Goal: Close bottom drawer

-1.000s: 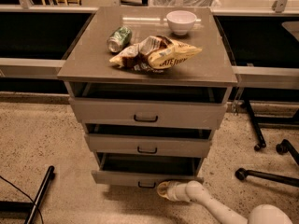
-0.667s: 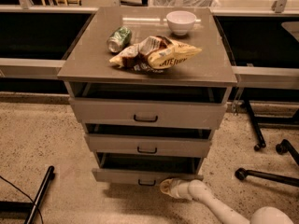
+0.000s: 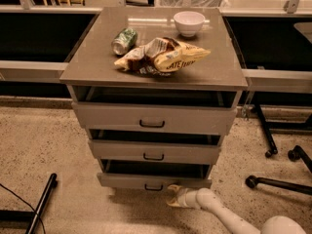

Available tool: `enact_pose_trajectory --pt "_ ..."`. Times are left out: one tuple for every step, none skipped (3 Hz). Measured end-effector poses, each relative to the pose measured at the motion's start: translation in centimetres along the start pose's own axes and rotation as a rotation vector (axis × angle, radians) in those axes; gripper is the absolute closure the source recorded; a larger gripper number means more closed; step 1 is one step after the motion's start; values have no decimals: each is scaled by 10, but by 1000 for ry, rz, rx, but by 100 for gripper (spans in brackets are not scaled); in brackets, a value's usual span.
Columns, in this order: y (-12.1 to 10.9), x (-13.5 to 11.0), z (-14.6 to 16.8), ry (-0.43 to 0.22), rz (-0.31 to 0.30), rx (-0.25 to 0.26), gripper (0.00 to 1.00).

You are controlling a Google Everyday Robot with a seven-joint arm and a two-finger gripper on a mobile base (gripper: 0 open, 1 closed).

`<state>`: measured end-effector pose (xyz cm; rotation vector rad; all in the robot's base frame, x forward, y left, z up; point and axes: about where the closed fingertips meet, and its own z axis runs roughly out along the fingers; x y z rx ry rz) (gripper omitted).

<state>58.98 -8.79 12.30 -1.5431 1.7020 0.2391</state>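
- White arm point(image 3: 229, 213) was recorded at the lower right, reaching in above the speckled floor point(image 3: 44, 145).
- Claw point(image 3: 172, 196) was noted low at the front of the cabinet, just right of and below the black pull handle point(image 3: 153, 187); it was released, not clenched.
- Bottom drawer point(image 3: 126, 181), lowest of three, was found partly pulled out, with a dark gap shown above its front.
- Middle drawer point(image 3: 117, 150) and top drawer point(image 3: 107, 116) were likewise found ajar.
- On the worktop point(image 3: 92, 67) were listed: crumpled snack bags point(image 3: 163, 56) near the front edge, a green can point(image 3: 124, 40) lying on its side just beside them, and a white bowl point(image 3: 189, 22) set upright farther back.
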Motion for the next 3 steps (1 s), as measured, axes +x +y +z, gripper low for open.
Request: enact_pose_trajectory --pt "0 0 0 0 0 0 6" --pt "0 0 0 0 0 0 0" --pt "0 0 0 0 0 0 0"
